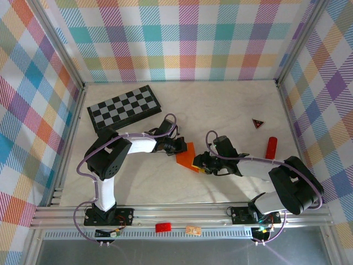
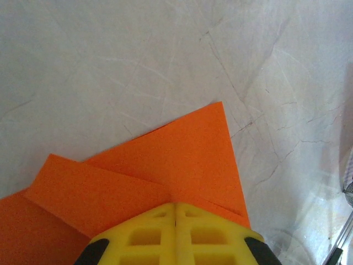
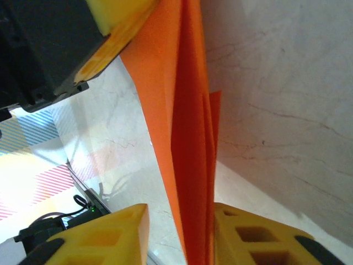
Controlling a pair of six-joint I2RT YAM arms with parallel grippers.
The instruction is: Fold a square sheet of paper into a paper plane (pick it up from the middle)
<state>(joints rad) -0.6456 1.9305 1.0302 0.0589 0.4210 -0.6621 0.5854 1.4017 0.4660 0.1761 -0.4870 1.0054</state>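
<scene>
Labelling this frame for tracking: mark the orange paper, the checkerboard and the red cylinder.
orange paper (image 1: 186, 157), top view, middle of its visible face.
checkerboard (image 1: 124, 107), top view, centre of the board.
red cylinder (image 1: 271, 148), top view, middle of its side.

Top view: bright, even overhead light, sharp all over. Arms throw faint soft shadows on the counter (image 1: 231, 105), toward the near edge. Frame rails bend slightly at the picture edges.
Left wrist: dimmer, cool grey cast. Counter veins are in focus, the left pincer (image 2: 175, 221) at the bottom is soft, and there is pale glare lower right.
Right wrist: the sheet of paper (image 3: 190, 138) is too close, blurred and oversaturated. Blown-out highlight lower left, right side in shade.
</scene>
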